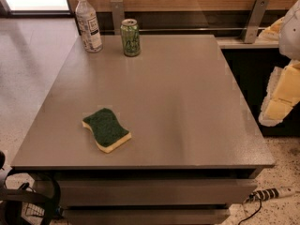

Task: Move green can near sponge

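The green can (130, 37) stands upright near the far edge of the grey table (187, 102), left of centre. The sponge (106, 129), dark green on top with a yellow base, lies flat near the table's front left. The two are far apart. My gripper (280, 100) shows as a pale yellow and white shape at the right edge of the view, beyond the table's right side, away from both the can and the sponge. It holds nothing that I can see.
A clear plastic bottle (88, 23) with a white cap stands left of the can. A wooden wall with metal brackets (253, 20) runs behind the table. A power strip (274, 193) lies on the floor at the front right. Cables (23, 203) lie at the bottom left.
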Controlling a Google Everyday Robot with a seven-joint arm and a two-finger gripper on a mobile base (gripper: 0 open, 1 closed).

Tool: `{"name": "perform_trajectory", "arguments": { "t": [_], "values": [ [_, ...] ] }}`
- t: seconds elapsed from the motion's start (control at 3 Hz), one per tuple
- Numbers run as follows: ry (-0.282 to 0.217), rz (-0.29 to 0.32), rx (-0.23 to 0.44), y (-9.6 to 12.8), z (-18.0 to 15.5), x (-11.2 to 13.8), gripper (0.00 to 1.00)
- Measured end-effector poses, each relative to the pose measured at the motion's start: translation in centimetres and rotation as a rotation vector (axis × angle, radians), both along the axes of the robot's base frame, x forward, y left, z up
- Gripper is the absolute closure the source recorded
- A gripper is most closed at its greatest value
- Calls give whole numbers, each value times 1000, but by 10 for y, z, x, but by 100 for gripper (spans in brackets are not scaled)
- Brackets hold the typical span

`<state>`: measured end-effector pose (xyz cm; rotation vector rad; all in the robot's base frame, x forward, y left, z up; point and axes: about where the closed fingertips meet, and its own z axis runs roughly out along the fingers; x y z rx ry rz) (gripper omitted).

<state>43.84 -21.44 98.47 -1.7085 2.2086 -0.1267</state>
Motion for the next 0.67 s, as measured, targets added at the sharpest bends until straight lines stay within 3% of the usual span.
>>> {"name": "perform_trajectory", "arguments": {
  "t": [0.33, 0.67],
  "values": [
    [-10, -3, 16, 0, 0, 5, 0],
    [-44, -12, 72, 0, -1, 23, 0]
  ]
}}
